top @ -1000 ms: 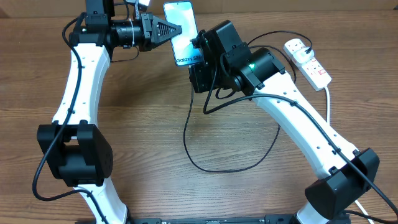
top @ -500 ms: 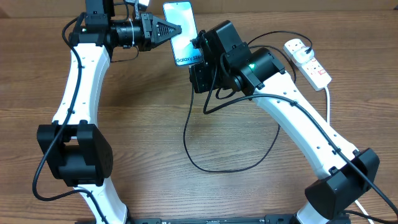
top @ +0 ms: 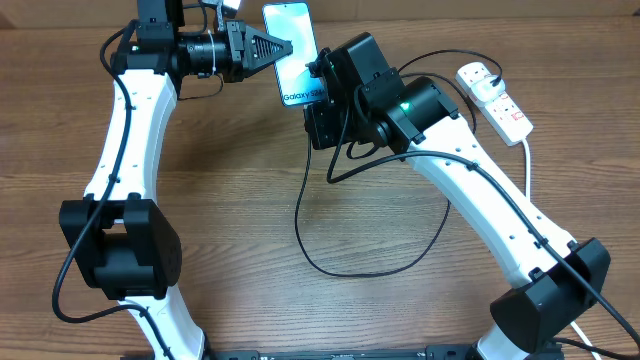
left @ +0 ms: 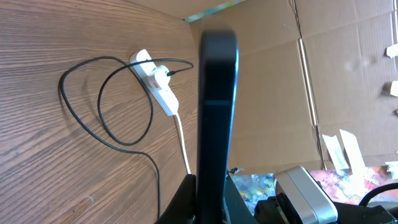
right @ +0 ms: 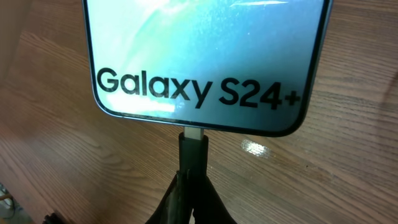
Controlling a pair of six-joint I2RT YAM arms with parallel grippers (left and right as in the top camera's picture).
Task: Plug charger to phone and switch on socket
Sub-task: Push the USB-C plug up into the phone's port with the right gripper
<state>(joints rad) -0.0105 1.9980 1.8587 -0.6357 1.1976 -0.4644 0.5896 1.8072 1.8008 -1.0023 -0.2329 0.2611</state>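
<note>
The phone is held off the table at the back, its blue screen reading "Galaxy S24+". My left gripper is shut on its left edge. In the left wrist view the phone shows edge-on as a dark bar between my fingers. My right gripper is shut on the charger's black plug tip, whose metal end meets the phone's bottom edge. The black charger cable loops over the table to a white wall plug seated in the socket at the back right.
A thick white cord runs from the socket toward the right arm's base. A brown cardboard wall stands behind the table's far edge. The cable loops lie on the wood between the arms.
</note>
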